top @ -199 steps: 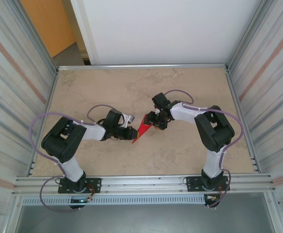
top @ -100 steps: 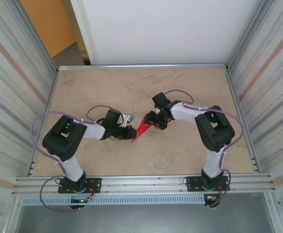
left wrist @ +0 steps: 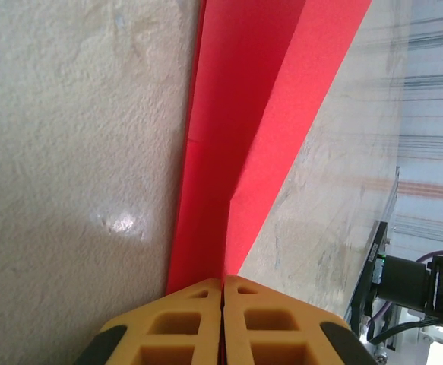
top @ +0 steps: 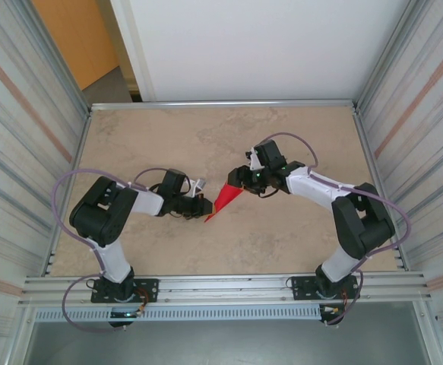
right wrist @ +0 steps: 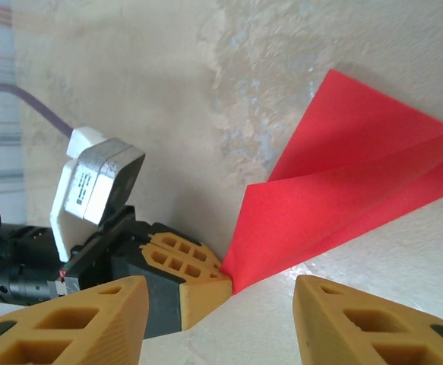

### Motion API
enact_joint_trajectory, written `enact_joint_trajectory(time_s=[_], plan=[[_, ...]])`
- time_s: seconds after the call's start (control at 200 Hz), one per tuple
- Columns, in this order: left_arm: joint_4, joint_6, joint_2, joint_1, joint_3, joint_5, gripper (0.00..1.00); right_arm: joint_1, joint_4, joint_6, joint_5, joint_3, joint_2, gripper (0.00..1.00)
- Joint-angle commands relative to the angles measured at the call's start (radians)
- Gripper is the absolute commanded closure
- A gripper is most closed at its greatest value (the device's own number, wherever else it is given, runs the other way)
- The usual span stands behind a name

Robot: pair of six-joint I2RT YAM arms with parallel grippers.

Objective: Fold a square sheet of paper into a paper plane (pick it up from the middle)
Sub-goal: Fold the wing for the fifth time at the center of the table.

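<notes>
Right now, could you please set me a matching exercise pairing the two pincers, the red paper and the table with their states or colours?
Column one:
1. left pincer
2. right pincer
3. red paper
4. table

Column two:
A. beige and marbled
B. open
C. folded to a narrow point
D. shut on the red paper's tip

Pairs: 1-D, 2-B, 3-C, 4-A

the left gripper [top: 201,208] pinches the pointy end of the red paper plane [top: 225,201]. the right gripper [top: 242,179] sits by its wide end, mid tan table [top: 297,236].
</notes>
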Motion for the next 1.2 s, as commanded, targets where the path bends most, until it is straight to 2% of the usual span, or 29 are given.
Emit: enact_joint_trajectory(time_s=[0.0,0.271,0.867,1.198], plan=[[-0.07,-0.033,0.034,0.003,0.0,0.029,0.9,0.027,0.055,-0.016,-0.069,0.009,0.057,0.53],[-0.074,-0.075,0.045,0.016,0.008,0.054,0.9,0.047,0.087,0.01,-0.101,0.078,0.19,0.64],[-0.088,-0.089,0.029,0.019,0.015,0.06,0.88,0.041,0.027,0.01,-0.053,0.148,0.304,0.67],[-0.115,-0.094,-0.028,0.022,0.016,0.039,0.78,0.038,0.005,0.012,-0.037,0.153,0.315,0.67]])
